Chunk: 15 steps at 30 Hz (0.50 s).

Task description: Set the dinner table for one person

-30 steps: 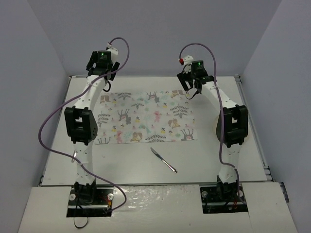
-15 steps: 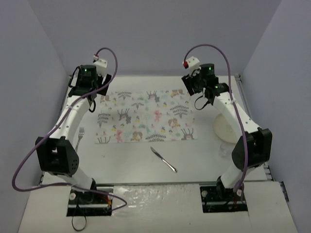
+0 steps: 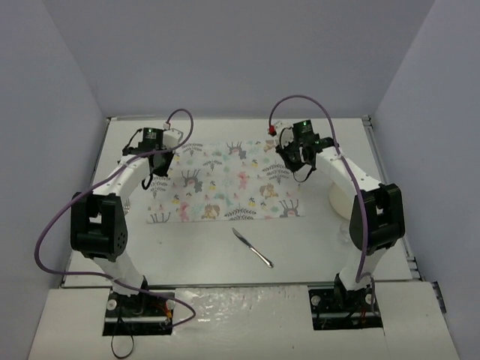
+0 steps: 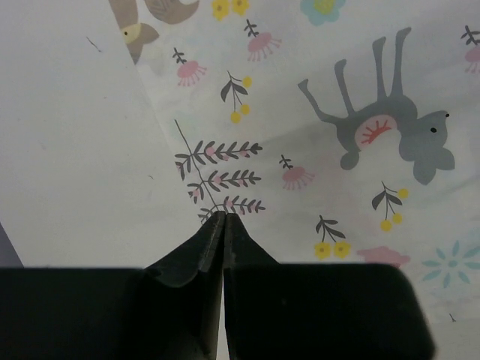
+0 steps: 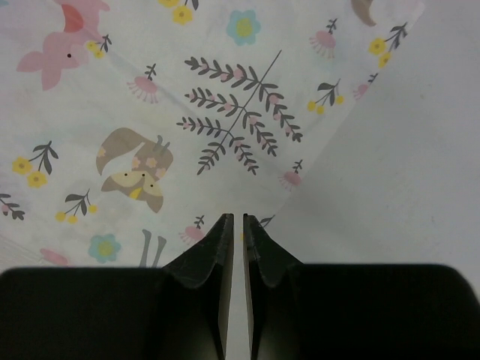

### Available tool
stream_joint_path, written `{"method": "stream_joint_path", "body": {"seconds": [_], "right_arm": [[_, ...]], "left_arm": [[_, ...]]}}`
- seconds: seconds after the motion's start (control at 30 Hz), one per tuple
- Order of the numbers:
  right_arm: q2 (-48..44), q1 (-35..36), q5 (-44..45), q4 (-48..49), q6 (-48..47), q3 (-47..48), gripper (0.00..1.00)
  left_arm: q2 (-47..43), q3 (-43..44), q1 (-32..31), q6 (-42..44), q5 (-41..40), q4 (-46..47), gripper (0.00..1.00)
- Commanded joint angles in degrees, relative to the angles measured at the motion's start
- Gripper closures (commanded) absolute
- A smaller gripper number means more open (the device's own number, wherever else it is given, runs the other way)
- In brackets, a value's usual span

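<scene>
The left gripper [image 4: 224,217] and right gripper [image 5: 238,219] hang pinched closed, empty, over the printed mat [image 3: 225,180] on the dinner table [image 3: 195,251], and the visible part of the white plate [image 3: 337,199] holds nothing.

Your dinner table [image 3: 195,240] looks smooth and matt off-white, with thin metal edging. The mat [image 3: 225,184] lying on it is thin printed cloth, matt and soft-looking. The knife [image 3: 253,247] at the near side is bare, shiny metal. The left gripper [image 4: 224,219] and right gripper [image 5: 238,221] show smooth, matt black plastic.
</scene>
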Motion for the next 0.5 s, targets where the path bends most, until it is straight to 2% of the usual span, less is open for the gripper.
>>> {"method": "stream_joint_path", "body": {"seconds": [0.0,0.3,0.47], "right_arm": [[5.2,0.8,-2.7,0.5,-0.4,1.5,0.93],[16.4,5.9,-1.0,-3.8,-2.8,8.1,0.95],[20.1,6.4,-0.9,-4.2,-3.1,9.9,0.96]], "left_arm": [[3.8,7.4,-0.2,1.1,3.8,-3.8,1.00],[14.6,17.0,-0.4,3.0,6.8,-13.3,1.00],[20.7,21.9,-0.4,3.8,8.0,-18.7,1.00]]}}
